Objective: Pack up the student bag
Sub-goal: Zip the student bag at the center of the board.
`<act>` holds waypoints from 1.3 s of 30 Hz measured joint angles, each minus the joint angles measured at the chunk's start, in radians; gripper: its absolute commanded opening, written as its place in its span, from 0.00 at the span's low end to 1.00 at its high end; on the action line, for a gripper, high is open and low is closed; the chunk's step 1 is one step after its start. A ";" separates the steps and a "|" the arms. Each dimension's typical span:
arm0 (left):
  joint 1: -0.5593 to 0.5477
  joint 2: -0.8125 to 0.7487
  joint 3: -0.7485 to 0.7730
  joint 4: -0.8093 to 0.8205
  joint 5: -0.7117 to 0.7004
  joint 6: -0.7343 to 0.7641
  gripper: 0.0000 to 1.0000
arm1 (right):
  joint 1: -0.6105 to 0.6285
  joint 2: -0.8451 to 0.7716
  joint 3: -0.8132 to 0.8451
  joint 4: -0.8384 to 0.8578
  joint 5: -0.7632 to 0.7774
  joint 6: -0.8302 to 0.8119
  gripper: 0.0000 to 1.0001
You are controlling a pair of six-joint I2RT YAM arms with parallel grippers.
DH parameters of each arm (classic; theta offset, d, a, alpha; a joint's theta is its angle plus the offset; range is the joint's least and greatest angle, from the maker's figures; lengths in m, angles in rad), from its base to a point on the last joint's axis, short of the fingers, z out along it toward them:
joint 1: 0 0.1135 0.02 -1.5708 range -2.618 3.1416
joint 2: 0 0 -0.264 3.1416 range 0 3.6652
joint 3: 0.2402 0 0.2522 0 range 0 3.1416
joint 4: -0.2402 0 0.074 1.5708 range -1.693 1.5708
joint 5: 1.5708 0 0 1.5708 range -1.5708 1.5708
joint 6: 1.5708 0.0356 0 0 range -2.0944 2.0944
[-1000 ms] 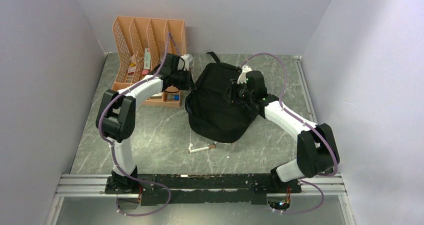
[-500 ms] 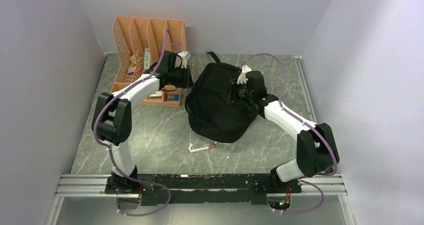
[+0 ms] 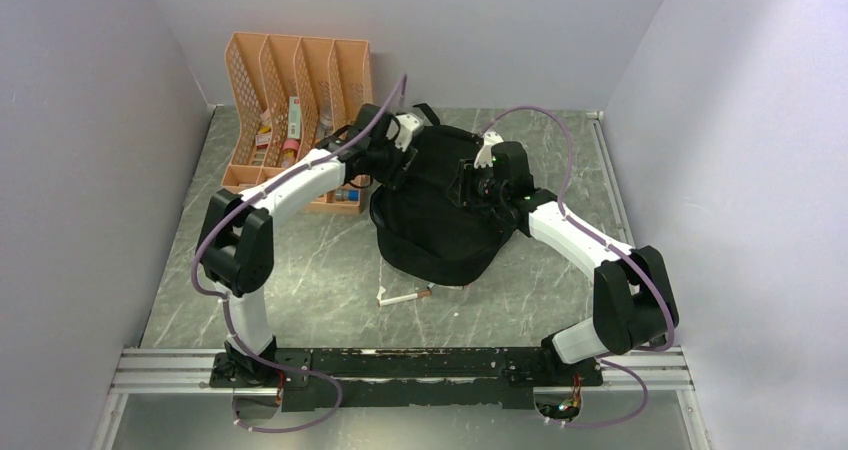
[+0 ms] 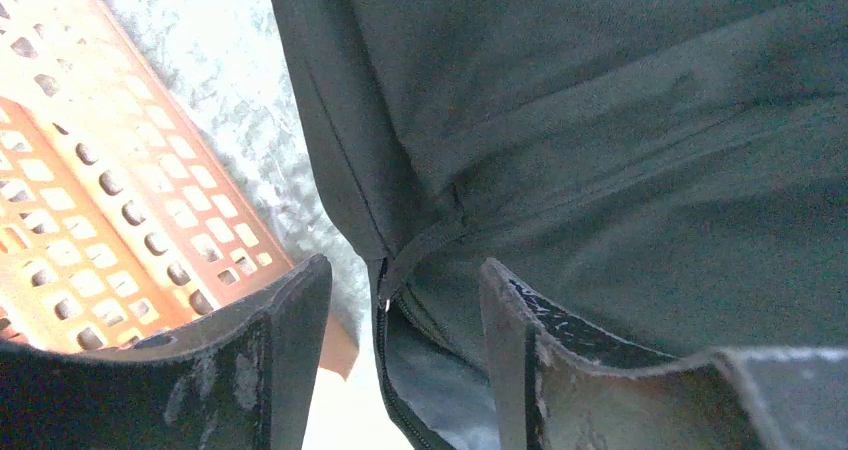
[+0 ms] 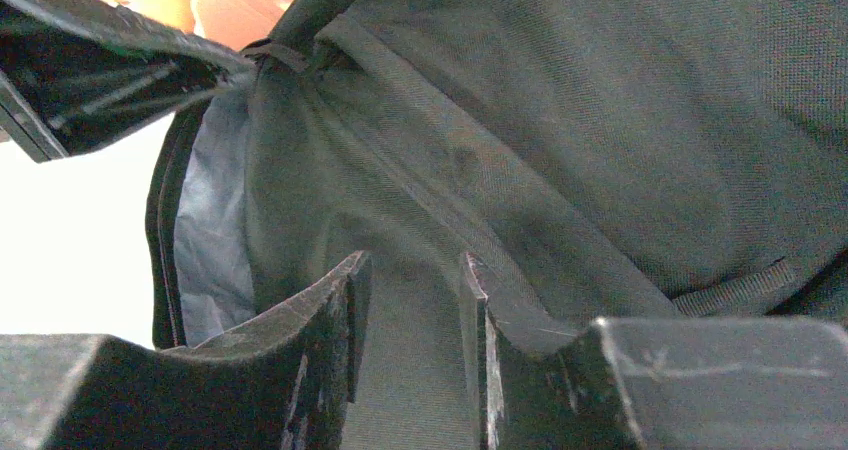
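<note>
Only a sliver of pale lining (image 5: 205,240) shows inside the student bag (image 3: 440,225).

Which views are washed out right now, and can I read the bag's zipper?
Left wrist: sharp on the student bag and its zipper, but the orange organizer beside it is overexposed. Right wrist: fabric weave clear, lower left blown to white. Top external: evenly lit, no glare, bag a detailless black mass.

Marbled table (image 3: 300,270); orange rack (image 3: 247,80), perhaps holding stationery.
</note>
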 measured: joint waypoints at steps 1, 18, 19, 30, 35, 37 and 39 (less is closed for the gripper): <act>-0.014 0.002 0.002 -0.006 -0.023 0.019 0.64 | 0.000 0.000 0.000 0.000 -0.001 0.000 0.41; -0.057 0.132 0.074 -0.042 -0.224 0.160 0.61 | 0.000 0.000 0.000 -0.001 -0.002 -0.006 0.41; -0.060 0.134 0.074 -0.042 -0.225 0.163 0.60 | 0.000 0.000 0.000 -0.001 -0.001 -0.006 0.41; -0.074 0.135 0.075 -0.044 -0.250 0.165 0.33 | 0.000 0.000 0.000 -0.002 0.001 -0.010 0.41; -0.074 0.136 0.080 -0.045 -0.251 0.159 0.22 | 0.000 0.000 0.000 -0.002 0.001 -0.010 0.41; -0.074 0.138 0.083 -0.045 -0.253 0.156 0.18 | 0.000 0.000 0.000 -0.002 0.001 -0.010 0.41; -0.074 0.140 0.086 -0.046 -0.253 0.152 0.15 | 0.000 0.000 0.000 -0.002 0.001 -0.010 0.41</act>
